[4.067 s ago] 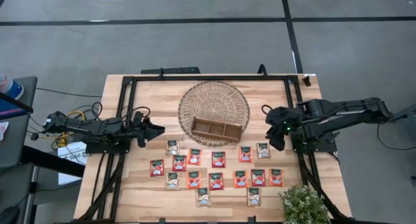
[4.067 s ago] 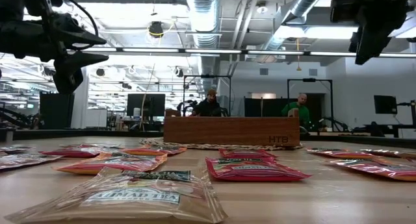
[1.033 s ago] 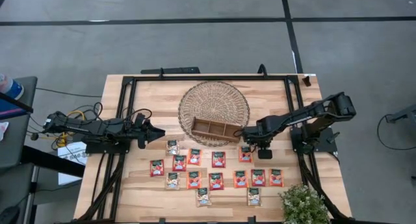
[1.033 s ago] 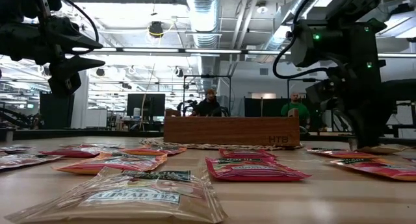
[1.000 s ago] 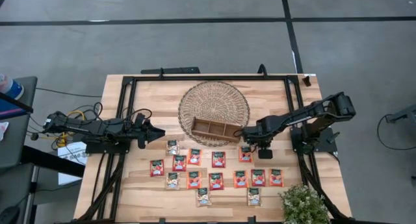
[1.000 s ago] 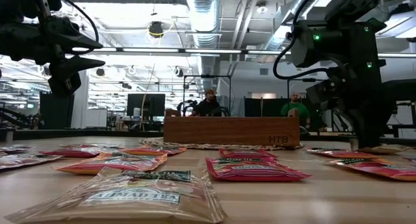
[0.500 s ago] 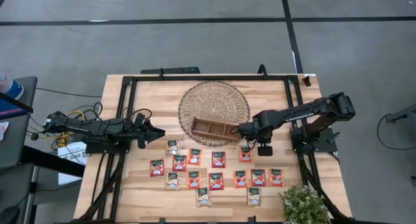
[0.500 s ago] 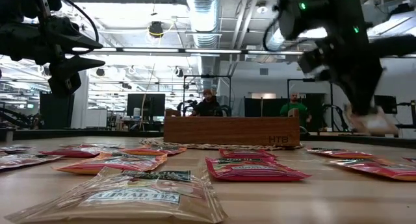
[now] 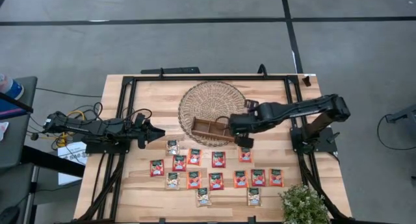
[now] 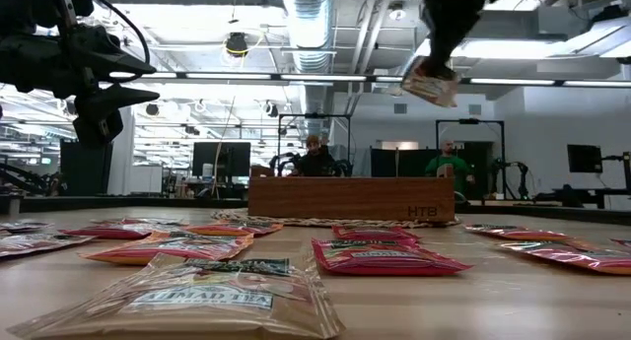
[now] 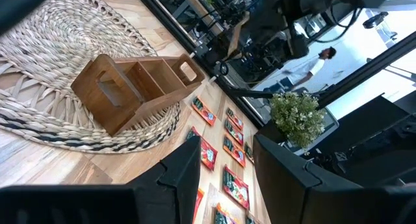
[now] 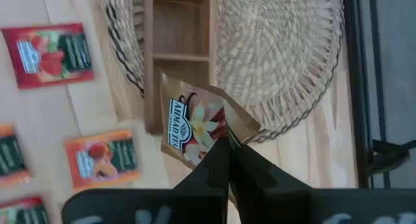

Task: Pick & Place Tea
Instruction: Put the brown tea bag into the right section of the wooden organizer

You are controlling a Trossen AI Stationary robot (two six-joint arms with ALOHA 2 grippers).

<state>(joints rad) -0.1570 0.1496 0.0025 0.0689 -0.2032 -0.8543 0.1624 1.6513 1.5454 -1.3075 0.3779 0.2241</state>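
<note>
Beige and foil-edged, one tea sachet [image 12: 196, 123] is pinched by a corner between the right gripper [image 12: 226, 143]'s closed fingers. It hangs in the air at the upper middle of the low view, and just over the right end of the wooden tray [image 9: 216, 128] near the centre of the high view. A second ago that gripper was down at the table among the right-hand packets; half a second ago it was rising with the sachet. So the pick seems done, and lowering the sachet into a compartment is what looks left. Four seconds back the right arm was folded at the table's right edge, and a packet that lay at the right end of the upper row is now gone. Remaining sachets [image 9: 218, 160] lie below the woven mat [image 9: 214, 104]. At centre left, the left gripper [image 9: 158, 130] waits unmoved, fingers partly apart and empty.
</note>
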